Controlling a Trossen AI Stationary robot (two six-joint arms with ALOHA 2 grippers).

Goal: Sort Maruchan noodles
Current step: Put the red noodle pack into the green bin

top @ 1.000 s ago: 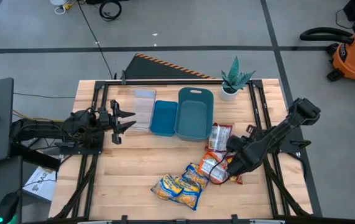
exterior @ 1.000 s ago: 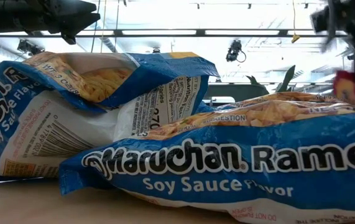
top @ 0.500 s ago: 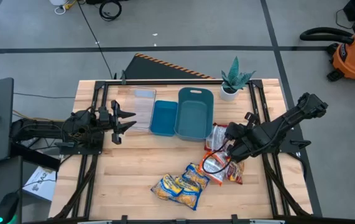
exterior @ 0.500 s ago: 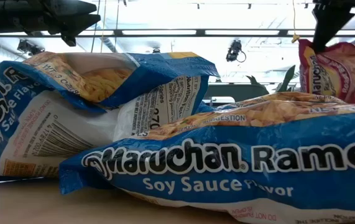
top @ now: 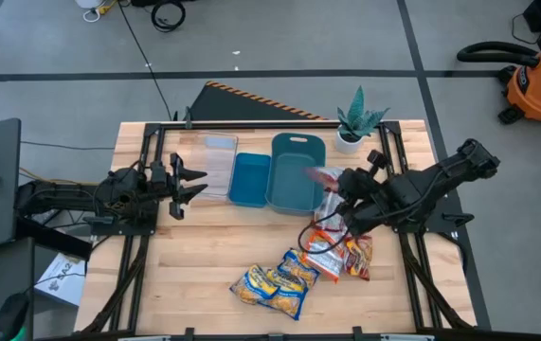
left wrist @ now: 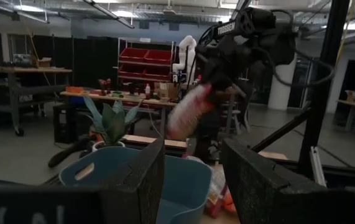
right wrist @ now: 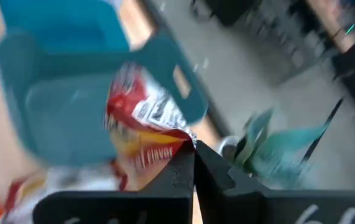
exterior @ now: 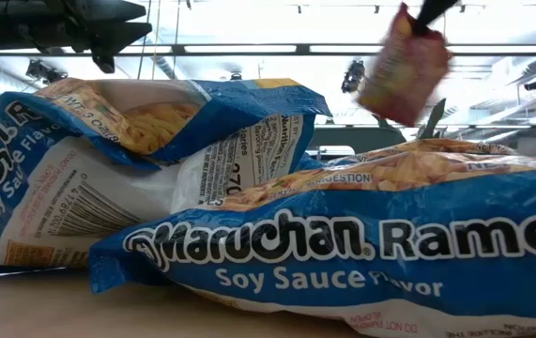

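Observation:
A red-and-white Maruchan noodle packet [top: 322,178] hangs in the air by the near right corner of the large teal bin [top: 296,170], with my right gripper [top: 339,187] shut on it. The same packet [right wrist: 143,134] shows blurred in the right wrist view and high up in the low view [exterior: 404,66]. More packets lie on the table: yellow-and-blue ones [top: 275,284] near the front, red and orange ones [top: 338,251] beside them. My left gripper [top: 194,182] hovers open at the table's left, holding nothing. My right gripper pinches the packet by one end edge [right wrist: 186,144] between its two shut fingers, coming from the table's right and slanting downward. The packet is lifted clear of the table and hangs tilted beyond and below the fingers [exterior: 424,11].
A smaller blue bin [top: 248,178] and a clear tray [top: 219,163] stand left of the teal bin. A potted plant [top: 355,121] is at the far right. Two large yellow-and-blue packets [exterior: 343,244] fill the low view. Bare wood lies at the near left.
My right gripper has risen from the pile of red packets and gone toward the table's far edge and the teal bin, staying shut. The red-and-white packet has come up with it, lifted clear of the pile and now swinging tilted by the bin.

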